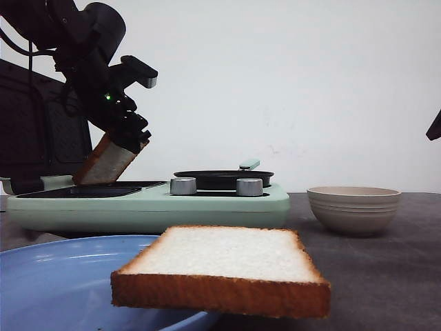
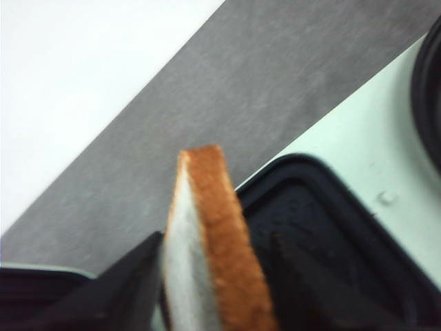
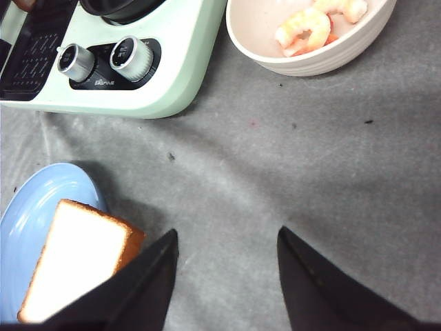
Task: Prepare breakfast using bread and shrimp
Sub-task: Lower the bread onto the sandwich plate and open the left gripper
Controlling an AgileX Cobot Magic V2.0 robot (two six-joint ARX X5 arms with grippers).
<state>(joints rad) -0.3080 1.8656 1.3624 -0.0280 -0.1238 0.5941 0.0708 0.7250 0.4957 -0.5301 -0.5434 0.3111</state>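
Left gripper [image 1: 122,147] clamped on a tilted bread slice [image 1: 103,164] above the mint cooker's [image 1: 148,203] dark griddle plate [image 2: 324,227]; right gripper [image 3: 227,276] jaws wide, holding nothing; second slice [image 1: 224,269] on blue plate [image 1: 48,283]; shrimp [image 3: 310,27] in beige bowl [image 1: 353,207]; lettering under knobs [image 3: 103,61] unreadable

The left arm [image 1: 83,41] was built of glossy black housings, rounded at the joints, with dark cables looping beside its upper section. A small green light glowed on the wrist, and a boxy black module with a silver-grey end face jutted out above it. The left gripper [image 1: 127,141] and right gripper [image 3: 227,283] had matte black fingers [image 3: 317,283], wedge-shaped and tapering to points
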